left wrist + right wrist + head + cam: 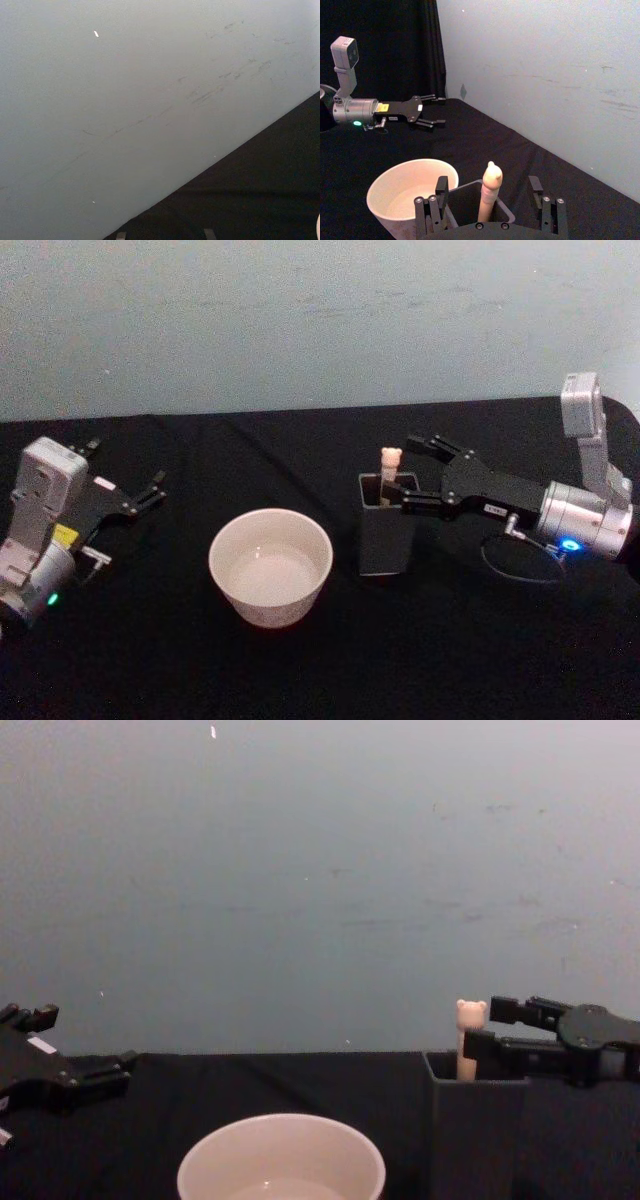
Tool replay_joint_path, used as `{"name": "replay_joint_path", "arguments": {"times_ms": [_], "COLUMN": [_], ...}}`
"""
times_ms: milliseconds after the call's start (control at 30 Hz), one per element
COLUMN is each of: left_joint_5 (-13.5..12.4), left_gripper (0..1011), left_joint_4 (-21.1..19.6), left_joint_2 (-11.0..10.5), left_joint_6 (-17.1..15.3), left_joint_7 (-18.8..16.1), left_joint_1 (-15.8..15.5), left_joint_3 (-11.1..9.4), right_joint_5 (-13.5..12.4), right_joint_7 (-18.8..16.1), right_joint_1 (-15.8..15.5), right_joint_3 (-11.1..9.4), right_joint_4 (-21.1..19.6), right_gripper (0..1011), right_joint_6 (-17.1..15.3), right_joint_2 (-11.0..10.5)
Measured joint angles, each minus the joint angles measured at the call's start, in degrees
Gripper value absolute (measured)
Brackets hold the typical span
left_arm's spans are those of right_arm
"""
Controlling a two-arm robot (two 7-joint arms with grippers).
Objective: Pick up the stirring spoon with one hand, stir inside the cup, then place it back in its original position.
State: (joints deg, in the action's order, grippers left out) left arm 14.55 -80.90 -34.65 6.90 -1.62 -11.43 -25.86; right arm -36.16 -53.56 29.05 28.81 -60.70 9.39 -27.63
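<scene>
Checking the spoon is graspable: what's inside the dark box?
The spoon stands in the box, its bear-topped handle above the rim, between the open right gripper's fingers. The box walls hide its neck and bowl.

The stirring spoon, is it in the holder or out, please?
In: the stirring spoon stands upright in the dark holder, bear head above the rim.

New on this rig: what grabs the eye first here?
The bear-topped stirring spoon standing in the dark square holder, right of centre, with the right gripper at it, jaws open either side of the handle. Then the wide cream cup mid-table; the left gripper sits idle, open, at far left.
</scene>
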Motion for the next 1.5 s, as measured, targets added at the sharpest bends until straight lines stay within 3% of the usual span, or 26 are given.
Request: {"name": "replay_joint_path", "arguments": {"times_ms": [567, 1500], "left_joint_5": [0.0, 0.0], "left_gripper": [1001, 1001], "left_joint_4": [0.0, 0.0], "left_joint_2": [0.0, 0.0], "left_joint_6": [0.0, 0.0], "left_joint_7": [0.0, 0.0], "left_joint_1": [0.0, 0.0], "left_joint_3": [0.0, 0.0], "right_joint_5": [0.8, 1.58], "right_joint_7": [-2.3, -2.64], "right_joint_1": [4.05, 4.51], "right_joint_3": [1.69, 2.68], "right_joint_4": [5.42, 5.17], "right_gripper": [1002, 1002], "right_joint_6": [1.0, 1.25], "right_joint_2": [2.82, 2.92]}}
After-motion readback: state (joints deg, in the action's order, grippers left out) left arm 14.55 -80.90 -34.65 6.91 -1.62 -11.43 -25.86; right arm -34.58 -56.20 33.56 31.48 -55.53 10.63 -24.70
